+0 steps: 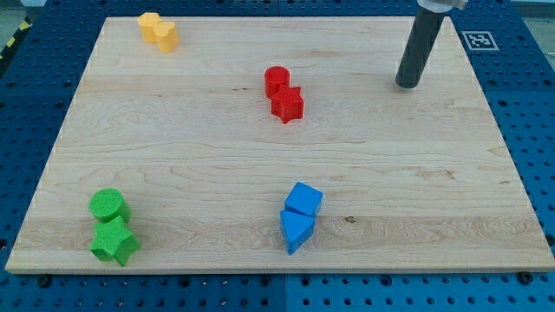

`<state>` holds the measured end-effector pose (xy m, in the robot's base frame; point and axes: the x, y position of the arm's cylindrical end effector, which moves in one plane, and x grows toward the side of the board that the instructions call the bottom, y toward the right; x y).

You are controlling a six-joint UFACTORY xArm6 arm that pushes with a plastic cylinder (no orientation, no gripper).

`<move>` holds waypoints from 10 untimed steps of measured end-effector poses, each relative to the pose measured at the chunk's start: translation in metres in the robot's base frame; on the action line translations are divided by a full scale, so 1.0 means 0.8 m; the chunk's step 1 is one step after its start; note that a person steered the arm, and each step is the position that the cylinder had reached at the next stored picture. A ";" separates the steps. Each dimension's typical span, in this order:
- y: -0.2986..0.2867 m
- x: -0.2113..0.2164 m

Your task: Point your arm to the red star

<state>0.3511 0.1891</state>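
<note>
Rod tip sitting at the upper right of the tabletop, well apart from the red star near the centre.

The wooden tabletop [260, 156] is carrying four pairs of blocks, and my tip [408, 85] is resting near the view's top right; this end effector is a plain rod with nothing to open or close, and it is holding nothing. The red star [287, 104] is lying up and slightly right of centre, touching a red cylinder [277, 81] just above it. A green cylinder [109, 206] and green star [114, 242] are sitting bottom left, a blue cube [303, 199] and blue triangle [296, 230] bottom centre, and two yellow blocks [158, 32] top left. The risk I am seeing: coming in from the upper right, the tip could be meeting the red cylinder first, or overrunning and shoving the star away.
</note>
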 end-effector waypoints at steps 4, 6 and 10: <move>-0.141 -0.098; -0.110 0.020; -0.121 0.031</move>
<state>0.3758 0.0923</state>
